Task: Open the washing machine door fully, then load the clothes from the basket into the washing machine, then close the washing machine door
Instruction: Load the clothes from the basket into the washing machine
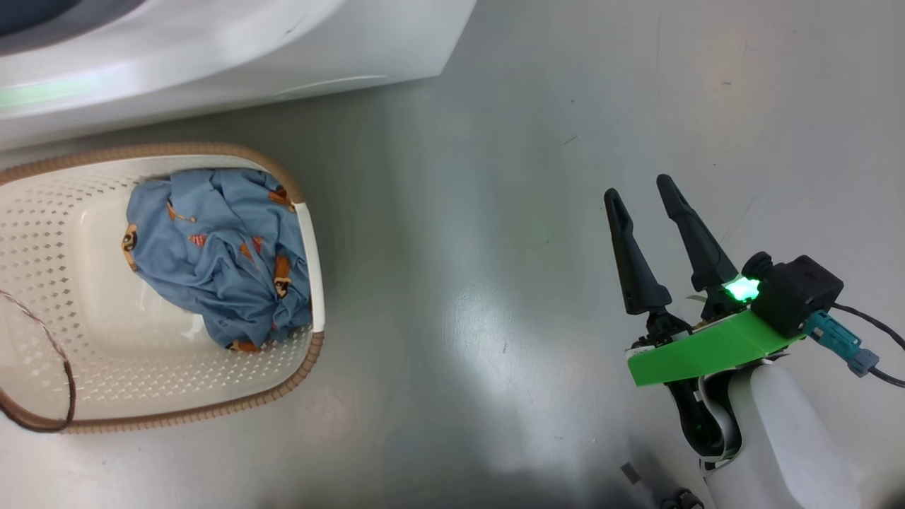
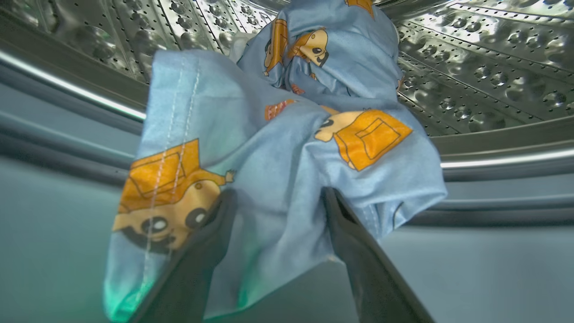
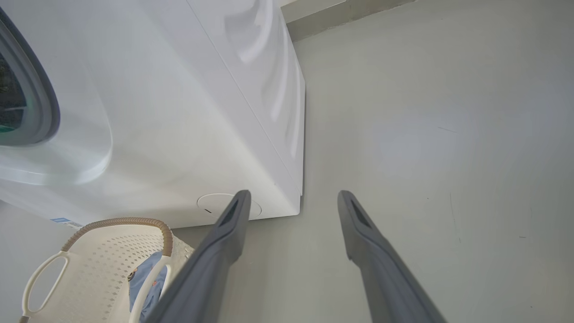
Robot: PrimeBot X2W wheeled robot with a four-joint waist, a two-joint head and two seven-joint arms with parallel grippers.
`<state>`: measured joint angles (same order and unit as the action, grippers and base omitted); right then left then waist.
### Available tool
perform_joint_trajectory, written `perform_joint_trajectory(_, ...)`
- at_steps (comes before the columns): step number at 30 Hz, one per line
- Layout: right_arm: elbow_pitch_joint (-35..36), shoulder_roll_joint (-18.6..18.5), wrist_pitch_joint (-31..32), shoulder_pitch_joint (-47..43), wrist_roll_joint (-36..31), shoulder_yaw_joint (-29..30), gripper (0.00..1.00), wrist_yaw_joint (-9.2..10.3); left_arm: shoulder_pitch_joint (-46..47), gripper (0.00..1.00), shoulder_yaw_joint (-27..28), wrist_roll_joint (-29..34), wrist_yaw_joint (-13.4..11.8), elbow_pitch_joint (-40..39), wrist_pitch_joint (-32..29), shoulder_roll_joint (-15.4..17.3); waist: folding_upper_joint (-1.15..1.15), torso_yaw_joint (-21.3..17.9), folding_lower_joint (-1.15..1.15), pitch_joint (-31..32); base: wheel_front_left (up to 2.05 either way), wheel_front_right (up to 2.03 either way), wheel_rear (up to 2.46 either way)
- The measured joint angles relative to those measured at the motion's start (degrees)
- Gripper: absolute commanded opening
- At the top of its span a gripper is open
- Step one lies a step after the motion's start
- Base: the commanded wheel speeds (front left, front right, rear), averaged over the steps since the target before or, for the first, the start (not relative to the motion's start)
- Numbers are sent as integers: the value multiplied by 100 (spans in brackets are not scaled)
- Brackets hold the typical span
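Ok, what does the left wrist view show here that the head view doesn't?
Left wrist view: the steel drum, with a blue printed garment reaching from inside it over the rim and draped between the fingers of the open left gripper. Head view: the basket on the floor with more clothes inside, and the right gripper open, holding nothing. Shared: the washing machine, seen from inside in one and as its white front in the other, and the same blue printed fabric.

light: bright, even, from overhead | glare: pale sheen on floor (image 1: 481,311), sparkle on steel drum (image 2: 484,67) | shadows: faint, soft | focus: clothes (image 2: 278,179) blurred near lens, green tint at lower edge | distortion: washing machine (image 3: 179,112) edges bow in right wrist view
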<state>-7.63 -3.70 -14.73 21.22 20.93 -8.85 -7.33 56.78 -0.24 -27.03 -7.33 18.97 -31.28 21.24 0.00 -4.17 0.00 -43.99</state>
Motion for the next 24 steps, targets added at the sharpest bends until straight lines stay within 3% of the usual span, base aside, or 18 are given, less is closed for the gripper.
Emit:
perform_joint_trajectory(7,-5,0,0,18,0,-2,100,0,278,100,-115,23,-56,312,-303,46,0,-9,-1,-51,0,0,0)
perform_joint_trajectory(8,-7,0,0,23,1,-3,100,0,313,81,-131,23,-76,360,-352,47,0,-13,-1,-56,0,0,0)
perform_joint_trajectory(9,-7,0,0,31,1,-3,100,0,352,37,-137,23,-109,393,-394,49,0,-18,0,-61,0,0,0)
perform_joint_trajectory(10,-7,0,0,43,1,-3,100,0,373,37,-136,23,-118,417,-403,56,0,-22,-1,-65,0,0,0)
perform_joint_trajectory(11,-8,0,0,62,1,-2,100,0,380,0,-133,23,-125,432,-402,69,0,-25,-1,-71,0,0,0)
perform_joint_trajectory(16,-16,1,0,130,34,3,100,0,402,0,-143,23,-88,424,-140,93,0,-16,-1,-83,0,0,0)
perform_joint_trajectory(24,-15,2,0,130,34,-4,100,0,508,0,-312,21,411,102,647,14,0,62,0,-54,0,0,0)
